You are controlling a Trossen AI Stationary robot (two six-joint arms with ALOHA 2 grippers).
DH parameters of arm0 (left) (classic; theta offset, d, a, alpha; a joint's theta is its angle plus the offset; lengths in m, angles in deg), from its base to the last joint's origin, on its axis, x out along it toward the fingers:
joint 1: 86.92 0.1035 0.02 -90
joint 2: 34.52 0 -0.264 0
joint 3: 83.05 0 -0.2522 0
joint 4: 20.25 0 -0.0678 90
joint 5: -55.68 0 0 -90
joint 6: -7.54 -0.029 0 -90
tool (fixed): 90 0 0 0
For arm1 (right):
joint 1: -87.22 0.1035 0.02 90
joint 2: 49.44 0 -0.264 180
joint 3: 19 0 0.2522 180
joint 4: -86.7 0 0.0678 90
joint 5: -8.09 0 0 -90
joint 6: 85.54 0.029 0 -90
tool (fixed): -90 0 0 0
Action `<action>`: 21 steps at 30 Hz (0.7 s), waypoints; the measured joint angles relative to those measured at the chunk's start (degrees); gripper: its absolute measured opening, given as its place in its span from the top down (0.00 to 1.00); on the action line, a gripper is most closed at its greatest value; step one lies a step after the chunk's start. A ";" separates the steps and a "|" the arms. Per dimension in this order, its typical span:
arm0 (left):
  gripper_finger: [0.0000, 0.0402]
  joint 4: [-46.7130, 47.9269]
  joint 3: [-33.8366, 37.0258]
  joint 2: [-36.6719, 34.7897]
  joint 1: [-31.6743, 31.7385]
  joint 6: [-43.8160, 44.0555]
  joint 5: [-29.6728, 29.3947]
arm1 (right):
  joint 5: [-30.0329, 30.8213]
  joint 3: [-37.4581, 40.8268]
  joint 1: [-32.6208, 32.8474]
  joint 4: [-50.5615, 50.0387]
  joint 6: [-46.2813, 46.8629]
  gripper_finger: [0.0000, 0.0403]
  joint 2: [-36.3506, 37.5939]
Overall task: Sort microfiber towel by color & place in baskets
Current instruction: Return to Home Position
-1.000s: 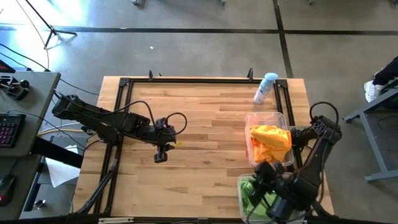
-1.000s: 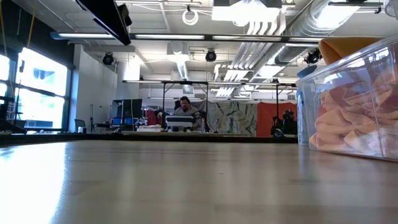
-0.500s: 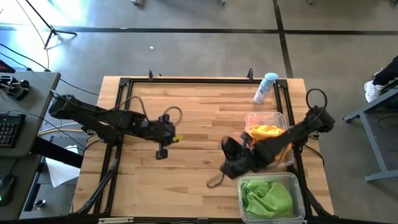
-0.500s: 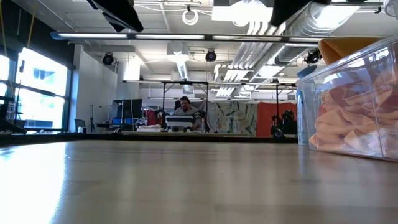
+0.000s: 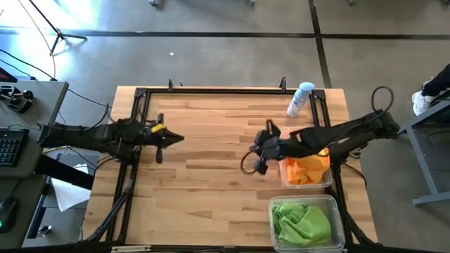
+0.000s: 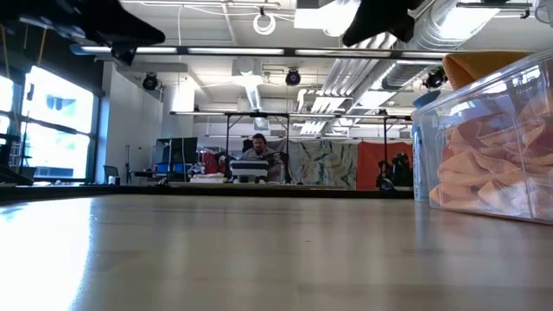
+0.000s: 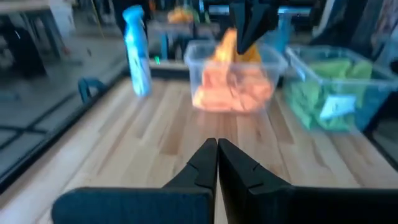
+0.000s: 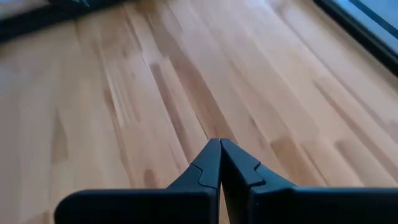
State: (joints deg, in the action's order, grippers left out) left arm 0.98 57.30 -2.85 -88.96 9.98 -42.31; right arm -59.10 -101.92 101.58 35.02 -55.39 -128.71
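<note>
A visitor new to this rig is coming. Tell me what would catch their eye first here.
Colour first: orange towels heaped in one clear basket at the right edge of the table, lime green towels filling the second basket beside it at the corner. Both dark arms hang over bare wood, the left gripper and right gripper with fingers shut on nothing. A white-and-blue spray bottle stands near the orange towels.
</note>
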 joint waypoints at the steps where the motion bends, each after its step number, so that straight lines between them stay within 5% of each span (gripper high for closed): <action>1: 1.00 -2.11 2.40 -2.53 0.40 -0.09 0.11 | -0.72 0.88 -0.77 1.56 -1.40 1.00 1.26; 7: 1.00 -15.27 14.50 -16.14 1.65 -0.80 2.45 | -5.91 2.78 -5.48 6.50 -7.07 1.00 6.84; 15: 1.00 -14.94 23.08 -31.69 1.81 2.01 -0.24 | -10.33 2.82 -9.55 6.28 -14.58 1.00 9.29; 21: 1.00 -14.35 25.14 -31.01 1.81 2.23 -0.25 | -13.25 4.62 -10.75 6.55 -18.53 1.00 11.70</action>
State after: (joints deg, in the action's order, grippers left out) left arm -13.37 82.44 -33.85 -87.15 12.21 -42.55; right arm -72.35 -97.30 90.83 41.57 -73.93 -117.00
